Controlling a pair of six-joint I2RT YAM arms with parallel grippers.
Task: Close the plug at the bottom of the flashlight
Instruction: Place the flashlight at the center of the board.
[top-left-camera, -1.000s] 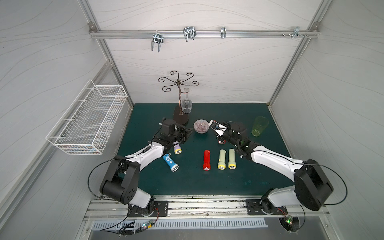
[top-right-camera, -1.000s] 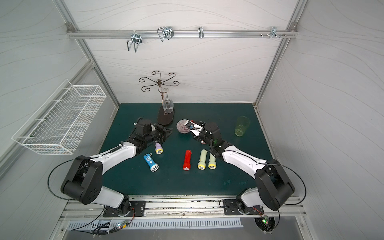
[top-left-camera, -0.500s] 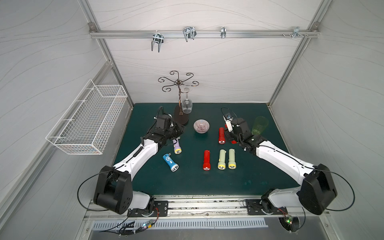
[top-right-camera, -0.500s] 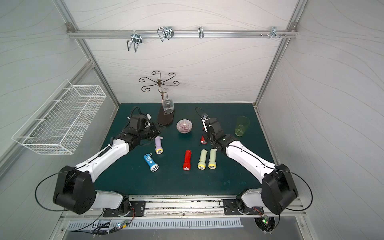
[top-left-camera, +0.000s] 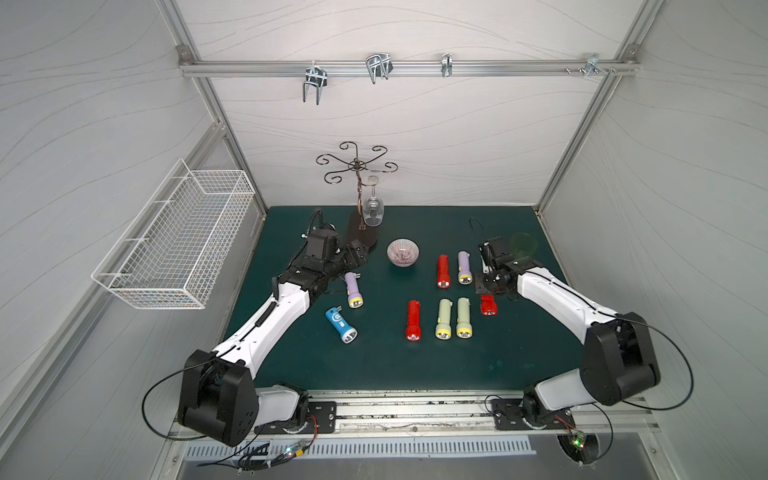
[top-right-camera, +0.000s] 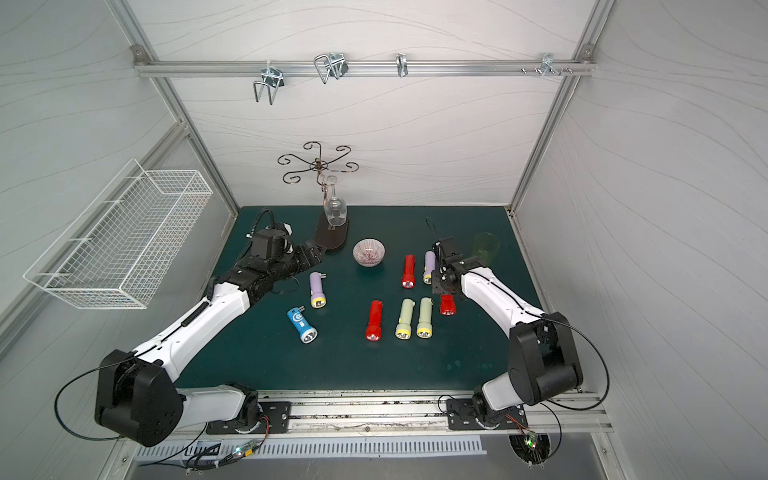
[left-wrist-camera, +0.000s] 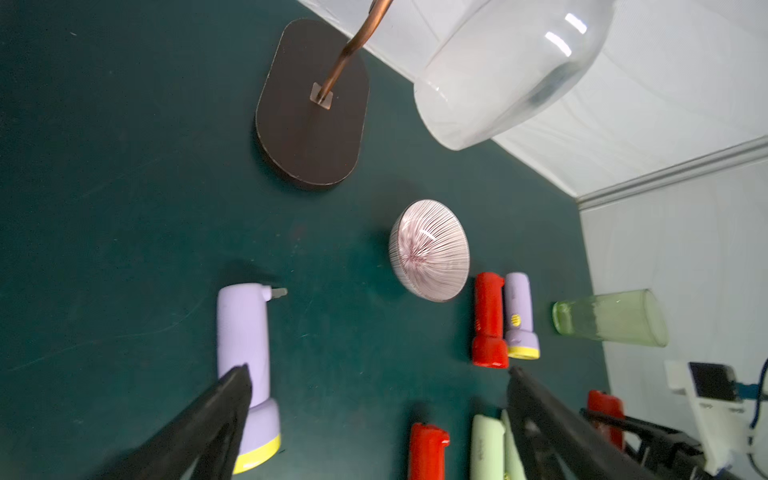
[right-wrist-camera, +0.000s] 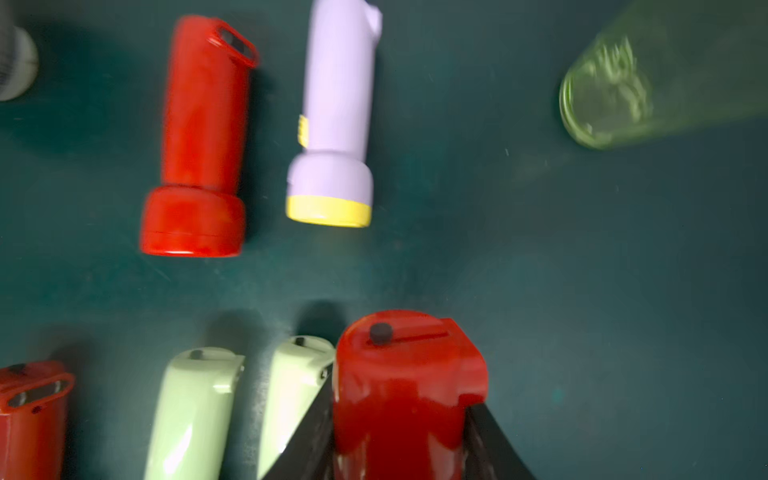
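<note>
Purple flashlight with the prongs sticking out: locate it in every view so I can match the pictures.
In a top view: the purple flashlight lies beside the left arm, just beyond the blue flashlight.
In a top view: the purple flashlight, same spot.
Left wrist: lying flat, partly behind a finger of the left claw.
Right wrist: not in it; only the other purple flashlight shows.
Shared landmark: the green cup, in all four.

Left end effector (top-left-camera: 356, 254): jaws wide apart, left of frame centre.
Right end effector (top-left-camera: 488, 296): clamped on red flashlight (top-left-camera: 488, 307), right of centre.
</note>
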